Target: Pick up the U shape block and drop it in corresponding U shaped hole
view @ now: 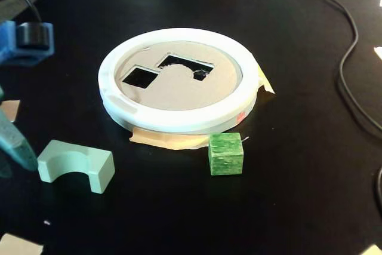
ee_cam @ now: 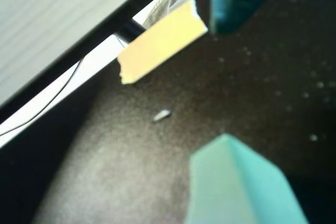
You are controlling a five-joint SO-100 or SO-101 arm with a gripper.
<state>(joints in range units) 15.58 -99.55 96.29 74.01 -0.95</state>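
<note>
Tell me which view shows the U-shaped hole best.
The fixed view: the U-shaped hole shows whole in the white-rimmed sorter lid, beside a square hole. The wrist view shows none of it, mostly black table and a blurred pale green block.

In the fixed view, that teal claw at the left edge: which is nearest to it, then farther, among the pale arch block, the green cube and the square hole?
From the gripper:
1. U shape block, just right of it at lower left.
2. Square hole, up in the white ring's lid.
3. Green cube, in front of the ring, farthest right.

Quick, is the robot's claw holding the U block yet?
Gripper: not holding the U block, which lies on the table beside it. It is part open.
</note>
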